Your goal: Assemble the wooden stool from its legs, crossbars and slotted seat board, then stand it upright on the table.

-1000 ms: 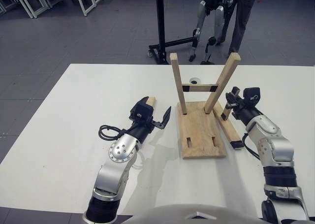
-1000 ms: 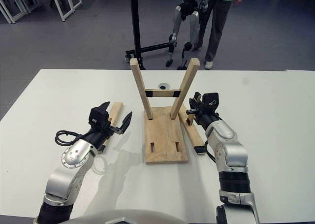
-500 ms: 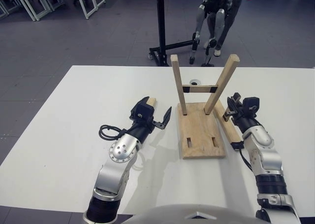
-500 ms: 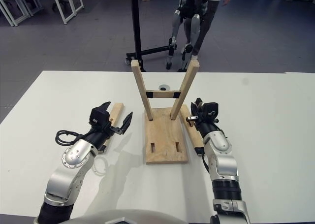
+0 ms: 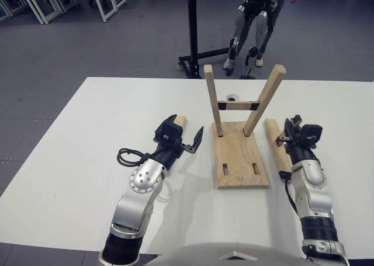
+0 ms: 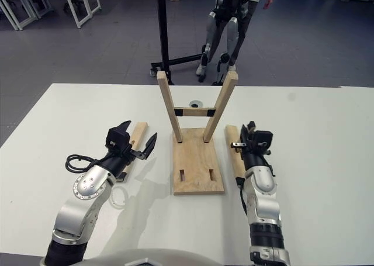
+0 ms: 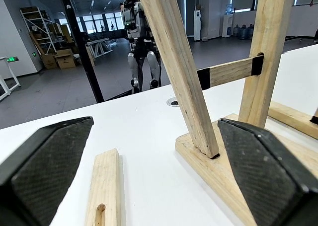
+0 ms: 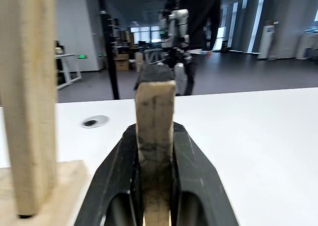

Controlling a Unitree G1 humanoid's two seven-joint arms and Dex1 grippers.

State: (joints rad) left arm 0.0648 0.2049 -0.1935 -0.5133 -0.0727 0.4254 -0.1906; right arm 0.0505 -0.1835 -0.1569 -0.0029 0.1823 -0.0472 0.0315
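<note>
The slotted seat board (image 5: 239, 155) lies flat at the centre of the bench (image 5: 87, 137). One leg pair (image 5: 212, 99) with its crossbar (image 5: 238, 105) stands in the board's upper slots, while the two lower slots (image 5: 224, 168) are empty. Just right of the board, the right tool (image 5: 294, 131) is clenched on the short crossbar standing up from the second leg piece (image 5: 273, 144). Whether that piece is lifted or resting on the bench is hard to tell. Left of the board, the left tool (image 5: 186, 131) is spread wide and holds nothing, beside a loose stick (image 5: 179, 121).

Gripped by its crossbar, the long piece may pivot in the fingers when raised and miss the lower slots. Swung across, it could strike the standing pair, which seems held only by its fit, and tip it out. Nothing braces the board, so pressing into a slot may slide it.
</note>
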